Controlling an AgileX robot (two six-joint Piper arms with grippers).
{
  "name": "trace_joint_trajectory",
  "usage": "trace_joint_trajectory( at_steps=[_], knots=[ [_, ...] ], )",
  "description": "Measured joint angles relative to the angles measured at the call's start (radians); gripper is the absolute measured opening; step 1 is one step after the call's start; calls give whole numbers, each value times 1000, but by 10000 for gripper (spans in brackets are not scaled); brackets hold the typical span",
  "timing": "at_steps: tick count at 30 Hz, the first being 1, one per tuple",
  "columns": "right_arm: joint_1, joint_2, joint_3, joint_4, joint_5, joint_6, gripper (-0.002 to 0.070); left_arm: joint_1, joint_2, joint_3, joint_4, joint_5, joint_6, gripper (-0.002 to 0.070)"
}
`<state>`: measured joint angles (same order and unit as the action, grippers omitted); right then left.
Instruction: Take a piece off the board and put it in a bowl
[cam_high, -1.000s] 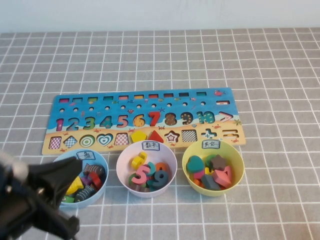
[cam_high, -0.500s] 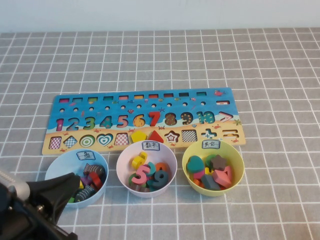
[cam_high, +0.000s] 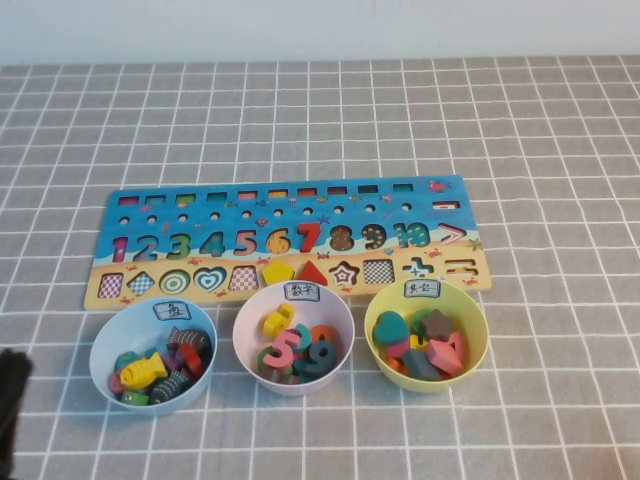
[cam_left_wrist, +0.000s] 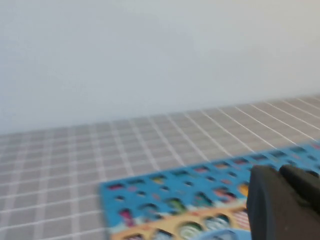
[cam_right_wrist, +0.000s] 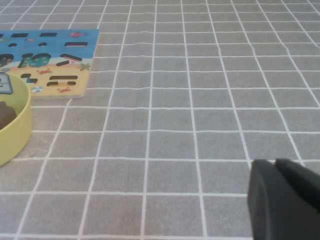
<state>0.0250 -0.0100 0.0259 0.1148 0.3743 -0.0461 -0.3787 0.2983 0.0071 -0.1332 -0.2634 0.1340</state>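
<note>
L arm (cam_high: 10, 405) was only a dark sliver at the near-left edge of the high view, low & pulled in toward the robot's side, clear of all bowls. Left gripper (cam_left_wrist: 287, 202) showed in its own wrist view as a dark blurred mass, fingers pressed together w/ nothing between them, raised above the table & aimed across the board's blue top toward the back wall. Right gripper (cam_right_wrist: 285, 197) sat over bare grid cloth on the R side, well apart from the board; only a dark lump of it showed, fully shut w/ nothing in it. Next out, three bowls in a row just beside the board's near edge: light blue bowl (cam_high: 105, 345) on the L, the bowl (cam_high: 245, 318) w/ white tag in the middle, yellow-green bowl (cam_high: 475, 330) on the R. The piece (cam_high: 278, 319), yellow "6", lay inside the middle bowl, near its far-left side, by other numerals. Beyond, the board (cam_high: 290, 205) lay flat; red "7" (cam_high: 309, 237) sat in its number row.
</note>
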Motion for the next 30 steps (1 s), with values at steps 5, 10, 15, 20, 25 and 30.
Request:
trace_joint_trajectory(
  at_steps=[5, 10, 15, 20, 25, 30],
  knots=[
    [0, 0, 0, 0, 0, 0, -17, 168, -190, 16, -2, 110, 0, -1],
    [0, 0, 0, 0, 0, 0, -17, 282, -302, 18, 10, 235, 0, -1],
    [0, -2, 0, 0, -4, 0, -17, 290, -309, 18, 22, 371, -4, -1],
    [0, -4, 0, 0, -4, 0, -17, 290, -309, 18, 63, 536, -4, -1],
    [0, -4, 0, 0, -4, 0, -17, 290, -309, 18, 81, 632, -6, -1],
    [0, -4, 0, 0, -4, 0, -17, 290, -309, 18, 83, 634, -6, -1]
  ],
)
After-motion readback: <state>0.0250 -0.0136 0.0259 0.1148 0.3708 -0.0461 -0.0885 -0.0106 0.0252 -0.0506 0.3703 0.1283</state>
